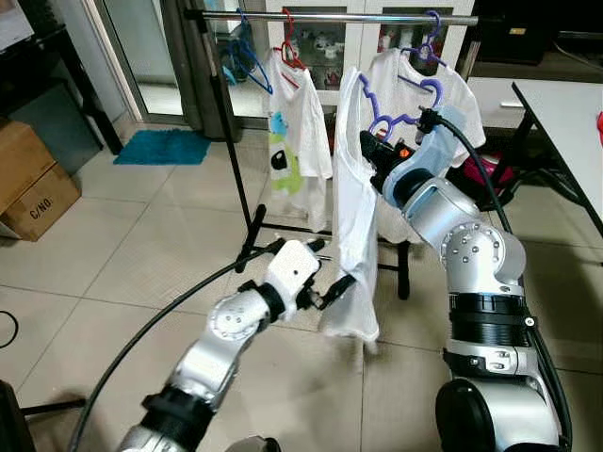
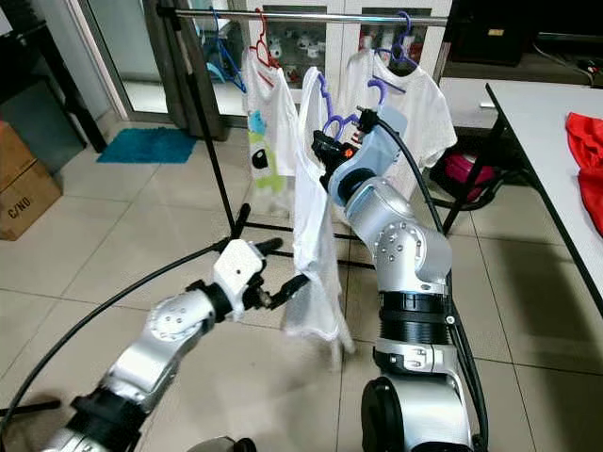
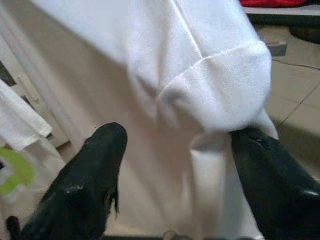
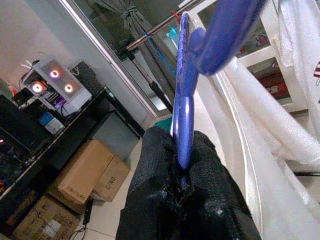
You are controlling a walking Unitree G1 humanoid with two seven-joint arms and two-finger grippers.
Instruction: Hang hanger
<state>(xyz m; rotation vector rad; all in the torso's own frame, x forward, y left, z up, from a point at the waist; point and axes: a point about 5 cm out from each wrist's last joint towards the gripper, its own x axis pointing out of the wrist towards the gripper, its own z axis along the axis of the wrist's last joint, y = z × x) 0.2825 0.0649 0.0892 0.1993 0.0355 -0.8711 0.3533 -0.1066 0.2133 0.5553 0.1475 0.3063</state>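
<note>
1. Our right gripper (image 4: 182, 165) pinched the purple hanger (image 1: 400, 105) carrying a white shirt (image 1: 353, 207), below the rail (image 1: 377, 18).
2. Our left gripper (image 3: 175, 165), spread, straddled the hem; a snag there might have dragged the shirt off.

The right arm is reaching up and forward, its right gripper (image 4: 182, 170) clamping its jaws tight. The left gripper (image 1: 330, 294) is extending low, jaws spread.

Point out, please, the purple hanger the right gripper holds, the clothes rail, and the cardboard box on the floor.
purple hanger (image 1: 381, 121), left eye view, on its curved neck above the shirt.
clothes rail (image 1: 358, 18), left eye view, on the bare horizontal bar.
cardboard box (image 1: 33, 193), left eye view, on its front face.
</note>
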